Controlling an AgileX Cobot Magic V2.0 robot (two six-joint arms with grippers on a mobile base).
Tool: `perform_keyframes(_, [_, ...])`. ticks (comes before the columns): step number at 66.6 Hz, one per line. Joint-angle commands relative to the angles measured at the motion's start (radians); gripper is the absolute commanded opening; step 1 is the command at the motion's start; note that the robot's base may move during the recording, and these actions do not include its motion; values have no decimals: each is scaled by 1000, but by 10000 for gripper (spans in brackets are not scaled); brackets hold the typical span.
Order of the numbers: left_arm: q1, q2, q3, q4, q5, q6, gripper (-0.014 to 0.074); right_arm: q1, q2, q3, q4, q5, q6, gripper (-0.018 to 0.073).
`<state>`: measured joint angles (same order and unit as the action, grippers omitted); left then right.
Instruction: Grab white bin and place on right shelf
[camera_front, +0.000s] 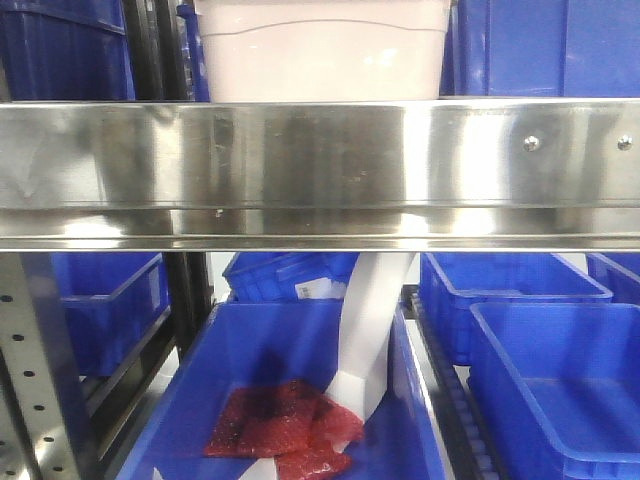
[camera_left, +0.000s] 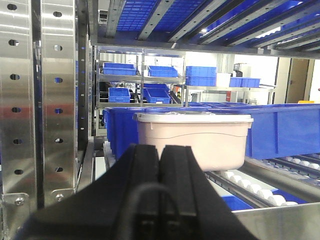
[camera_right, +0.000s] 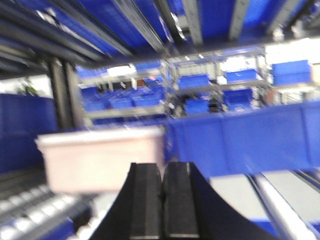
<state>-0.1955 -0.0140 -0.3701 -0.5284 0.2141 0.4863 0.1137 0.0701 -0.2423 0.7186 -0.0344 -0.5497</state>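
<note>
the white bin (camera_left: 194, 140) sits on the shelf ahead (camera_front: 320, 165), behind its shiny front rail, blue bins (camera_left: 282, 127) close beside it. the left end effector (camera_left: 161, 187) and right end effector (camera_right: 161, 200) both have fingers pressed together, holding nothing.

The front view cuts the white bin (camera_front: 320, 50) off at the top edge, so its lid is out of sight, and the wide front rail (camera_front: 320, 170) of the steel shelf hides its base. The right wrist view is smeared throughout: the bin (camera_right: 100, 157) there is a pale block without sharp edges. In the left wrist view the left gripper (camera_left: 161, 187) covers the bin's lower left corner.
</note>
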Motion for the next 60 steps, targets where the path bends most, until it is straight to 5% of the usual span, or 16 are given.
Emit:
perform_keyframes(1, [-8,16,-24,-9,-69,-5,-126,-33,12,5,-220,-53,220,29])
perform_keyframes(7, [-8,16,-24,-9,-69,-5,-126,-74,6,49,-447,-12,502,29])
perform_keyframes(13, [-8,16,-24,-9,-69,-5,-126,-108,-17,102,-556,46,634,29])
perform_keyframes(31, [-8,16,-24,-9,-69,-5,-126,-123,-99,274,-644,22,636,29])
perform_keyframes(60, [-8,16,-24,-9,-69,-5,-126,-122,-99,271,-653,45,550,29])
